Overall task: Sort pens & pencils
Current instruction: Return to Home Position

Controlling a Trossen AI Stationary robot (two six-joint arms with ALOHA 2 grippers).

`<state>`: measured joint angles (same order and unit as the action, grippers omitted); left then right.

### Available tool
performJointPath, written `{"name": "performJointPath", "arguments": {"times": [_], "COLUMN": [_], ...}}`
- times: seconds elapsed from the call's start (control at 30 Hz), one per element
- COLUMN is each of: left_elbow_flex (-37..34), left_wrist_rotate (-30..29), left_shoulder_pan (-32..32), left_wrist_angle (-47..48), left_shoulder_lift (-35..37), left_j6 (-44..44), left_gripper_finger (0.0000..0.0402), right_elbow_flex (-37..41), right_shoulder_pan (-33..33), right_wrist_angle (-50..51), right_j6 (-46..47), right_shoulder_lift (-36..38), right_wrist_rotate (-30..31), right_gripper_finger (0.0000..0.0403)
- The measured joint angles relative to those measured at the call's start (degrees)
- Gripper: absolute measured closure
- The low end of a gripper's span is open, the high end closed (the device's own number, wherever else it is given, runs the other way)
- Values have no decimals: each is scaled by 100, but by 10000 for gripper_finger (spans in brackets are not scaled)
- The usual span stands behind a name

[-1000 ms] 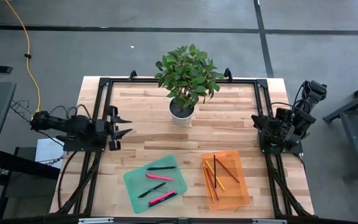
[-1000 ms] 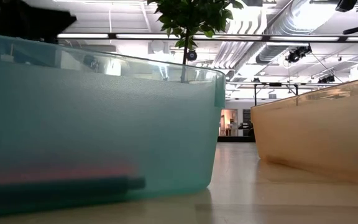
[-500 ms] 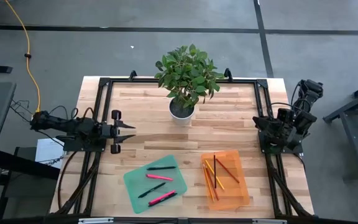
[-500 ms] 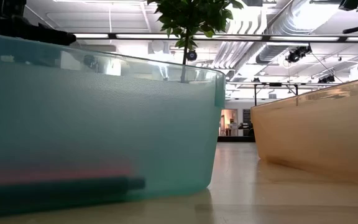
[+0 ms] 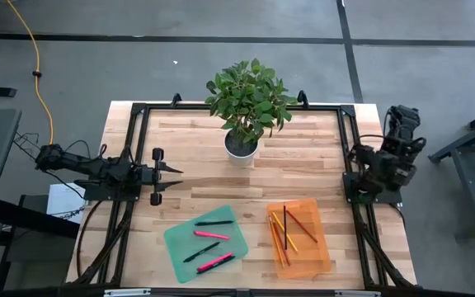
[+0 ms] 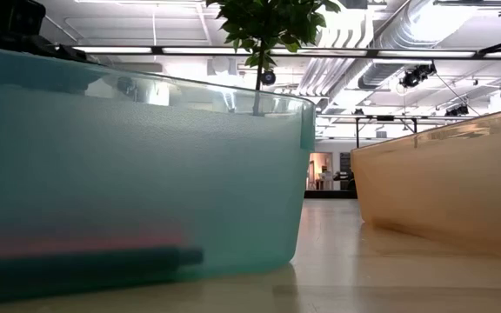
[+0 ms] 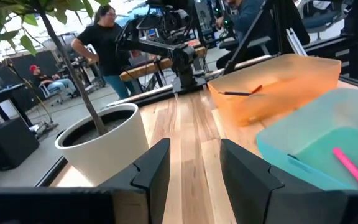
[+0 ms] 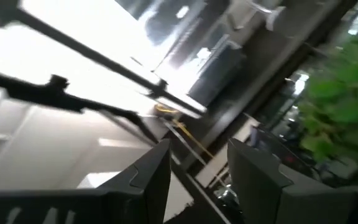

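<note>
You have a pale wooden table [image 5: 303, 165] edged by a black frame [image 5: 130, 124]. Three things stand directly on it: a potted plant [image 5: 241, 145] at the middle of the far side, and near the front edge a teal bin [image 5: 178, 239] with an orange bin [image 5: 315, 254] to its right, the two apart.

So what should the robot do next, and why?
Probably pull the left gripper back to rest, tucked up like the right arm at the table's right edge. The pens lie in the green tray and the pencils in the orange tray; none shows outside them. The left gripper is open, holds nothing, and pokes out over the table's left side.
</note>
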<state>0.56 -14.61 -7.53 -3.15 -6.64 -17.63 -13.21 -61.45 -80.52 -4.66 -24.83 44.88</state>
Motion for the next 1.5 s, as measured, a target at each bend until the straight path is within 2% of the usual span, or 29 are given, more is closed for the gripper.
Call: {"name": "performJointPath", "arguments": {"times": [0.27,0.57,0.67,0.8,1.03,1.2,1.5], "left_elbow_flex": [0,0,0,0,0,0,0], "left_wrist_rotate": [0,0,0,0,0,0,0], "left_shoulder_pan": [0,0,0,-1,-2,-2,-1], "left_wrist_angle": [5,5,5,5,5,5,6], "left_shoulder_lift": [1,1,1,1,1,1,1], "left_j6": [-4,-5,-4,-7,-5,-7,-6], "left_gripper_finger": [273,273,273,273,273,273,273], "right_elbow_flex": [0,6,211,688,1265,1261,1259], "right_shoulder_pan": [-754,-1401,-1537,-1587,-1584,-1584,-1584], "right_wrist_angle": [676,2236,2328,1927,1622,2273,2633], "right_j6": [-1284,-1843,-1974,-1958,-1341,-803,-823], "right_shoulder_lift": [774,1503,1737,1850,1852,1841,1843], "right_wrist_rotate": [-918,-1201,-1629,-2306,-2434,-2388,-2402], "right_gripper_finger": [254,254,254,254,254,254,254]}}
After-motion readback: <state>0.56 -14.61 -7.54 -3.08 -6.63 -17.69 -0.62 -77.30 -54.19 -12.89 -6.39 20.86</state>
